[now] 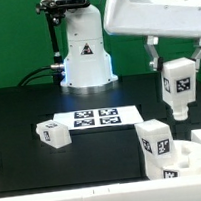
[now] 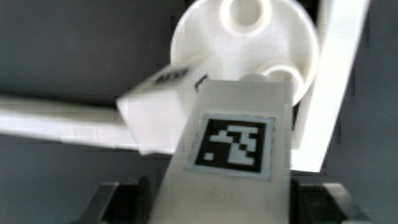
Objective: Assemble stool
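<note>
The fingers [image 2: 121,203] are closing in tight on a white leg [image 1: 177,86], one dark pad pressing each flank, so the gripper [image 1: 176,68] is carrying that and nothing else. The leg is hanging upright at the exterior view's right, in the upper half of the frame, with its black-and-white tag [image 1: 178,78] facing the camera. Its lower end is showing against the black table [image 1: 19,107], though I cannot tell from this angle whether it is touching down.

In the wrist view the same leg is filling the middle of the picture, tag forward. Beyond its far end the round seat [image 2: 249,35] is showing, with a keyhole-shaped slot in it. A second leg [image 2: 157,95] is standing in that seat (only its blocky end is clear there).

Back in the exterior view, that second leg is standing in the lower right of the frame, below the held one. It is sitting in white seat parts that are running off the edge. A third leg [image 1: 52,134] is lying on its side left of centre, well apart from the rest. Between it and the gripper the marker board [image 1: 95,117] is lying flat, and the robot base [image 1: 84,55] is standing behind it at top centre.
</note>
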You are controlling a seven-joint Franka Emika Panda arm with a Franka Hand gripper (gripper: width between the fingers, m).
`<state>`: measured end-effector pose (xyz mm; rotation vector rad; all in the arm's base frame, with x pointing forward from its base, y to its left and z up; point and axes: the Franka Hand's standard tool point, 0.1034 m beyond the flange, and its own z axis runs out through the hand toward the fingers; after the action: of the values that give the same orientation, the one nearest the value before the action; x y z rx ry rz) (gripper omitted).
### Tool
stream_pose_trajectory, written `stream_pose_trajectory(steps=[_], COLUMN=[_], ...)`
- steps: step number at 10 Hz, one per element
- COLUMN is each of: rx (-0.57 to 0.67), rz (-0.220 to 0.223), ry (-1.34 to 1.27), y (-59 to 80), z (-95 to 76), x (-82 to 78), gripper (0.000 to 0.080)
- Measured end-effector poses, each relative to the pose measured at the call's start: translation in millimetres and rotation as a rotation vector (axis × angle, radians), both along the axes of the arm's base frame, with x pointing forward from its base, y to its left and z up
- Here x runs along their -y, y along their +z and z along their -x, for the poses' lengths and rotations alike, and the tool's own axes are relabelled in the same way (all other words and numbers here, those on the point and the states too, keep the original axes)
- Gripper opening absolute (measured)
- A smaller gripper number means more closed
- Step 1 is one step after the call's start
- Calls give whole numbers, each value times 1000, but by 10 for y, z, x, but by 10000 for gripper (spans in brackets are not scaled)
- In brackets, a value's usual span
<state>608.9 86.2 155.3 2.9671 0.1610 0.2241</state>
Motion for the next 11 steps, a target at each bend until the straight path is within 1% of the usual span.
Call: stream_pose_trajectory(steps=[1, 2, 4, 5, 6, 7, 9, 11], rx=[-15, -15, -16, 26, 20, 22, 35, 37], rz=[23, 17, 20, 47, 78, 79, 77, 77], ry=[60, 52, 56, 126, 179, 192, 207, 207], y=[-97, -107, -132, -210, -301, -347, -417, -426], z=[-62, -62, -56, -88, -56, -48, -73, -90], x=[-29, -42, -41, -105, -199, -256, -266, -292], gripper=[363, 363, 363, 363, 363, 363, 363, 363])
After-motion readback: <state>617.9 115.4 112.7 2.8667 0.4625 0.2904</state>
